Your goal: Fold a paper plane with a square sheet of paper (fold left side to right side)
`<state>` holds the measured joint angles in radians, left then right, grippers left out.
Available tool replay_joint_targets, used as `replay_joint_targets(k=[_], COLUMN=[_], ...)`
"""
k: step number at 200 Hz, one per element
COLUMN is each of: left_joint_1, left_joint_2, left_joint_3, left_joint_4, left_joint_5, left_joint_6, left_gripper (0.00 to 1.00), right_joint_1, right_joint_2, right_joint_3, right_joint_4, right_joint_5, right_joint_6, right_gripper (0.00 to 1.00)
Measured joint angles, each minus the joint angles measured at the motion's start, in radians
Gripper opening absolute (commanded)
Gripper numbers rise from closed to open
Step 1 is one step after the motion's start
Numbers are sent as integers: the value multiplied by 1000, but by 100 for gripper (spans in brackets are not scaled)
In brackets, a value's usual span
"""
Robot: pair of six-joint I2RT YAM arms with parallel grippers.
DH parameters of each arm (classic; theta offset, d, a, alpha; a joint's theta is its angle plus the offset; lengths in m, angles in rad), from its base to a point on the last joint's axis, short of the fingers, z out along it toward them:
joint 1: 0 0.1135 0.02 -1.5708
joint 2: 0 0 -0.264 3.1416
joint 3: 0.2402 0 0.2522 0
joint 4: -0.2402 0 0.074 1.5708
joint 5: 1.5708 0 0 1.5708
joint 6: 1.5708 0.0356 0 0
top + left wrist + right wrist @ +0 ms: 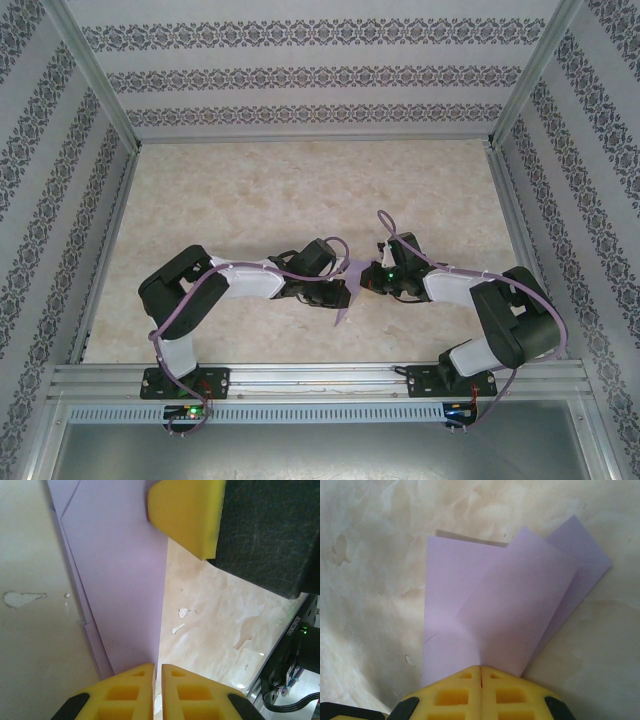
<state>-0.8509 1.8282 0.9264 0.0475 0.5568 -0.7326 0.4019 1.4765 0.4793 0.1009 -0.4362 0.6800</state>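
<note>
1. Overhead: left end effector [335, 293] and right end effector [372, 281] meet mid-counter [250, 200] at the paper plane [345, 305].
2. Left wrist: left end effector [156, 670] is pinched onto its long edge; I'd anchor there.
3. Right wrist: right end effector [481, 670] is clamped on the layered flaps; I'd press the crease slowly.

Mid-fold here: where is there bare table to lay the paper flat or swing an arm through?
Bare: the whole far half of the table, up to the back wall. Crowded: the near middle, where the left gripper and right gripper meet on the paper.
</note>
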Motion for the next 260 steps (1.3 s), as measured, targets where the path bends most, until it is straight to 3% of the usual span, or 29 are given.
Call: replay_joint_targets(k=[123, 193, 260], left_joint_1=[0, -18, -43], left_joint_2=[7, 7, -2], left_joint_3=[-18, -27, -25], left_joint_4=[3, 16, 0], left_joint_5=[-37, -48, -116], left_joint_6=[0, 0, 13], left_gripper=[11, 11, 7], right_joint_1=[2, 8, -30], right_joint_2=[2, -11, -251], right_joint_3=[19, 67, 48], right_joint_4=[-35, -155, -189], right_joint_5=[2, 11, 0], right_joint_6=[-7, -26, -48], right_gripper=[0, 0, 0])
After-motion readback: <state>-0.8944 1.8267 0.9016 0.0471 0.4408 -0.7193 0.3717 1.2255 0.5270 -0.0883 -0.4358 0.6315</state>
